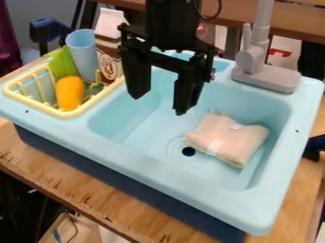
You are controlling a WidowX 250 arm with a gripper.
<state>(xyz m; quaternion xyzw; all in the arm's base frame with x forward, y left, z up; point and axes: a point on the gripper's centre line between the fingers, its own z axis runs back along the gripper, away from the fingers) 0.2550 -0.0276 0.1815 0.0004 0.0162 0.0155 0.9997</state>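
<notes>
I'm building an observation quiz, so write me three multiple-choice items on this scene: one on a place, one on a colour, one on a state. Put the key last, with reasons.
1. Where is the pale pink bundle?
A) On the wooden counter
B) Behind the faucet
C) In the sink

2. What colour is the dish rack?
A) Pale yellow
B) Red
C) Black

3. How are the fingers of the gripper?
A) Pressed together
B) Spread apart
C) Closed on a cup

Key:
1. C: the bundle lies on the basin floor, beside the dark drain hole.
2. A: its rim and bars are pale yellow.
3. B: a wide gap shows between the two fingertips, with nothing held there.
</notes>
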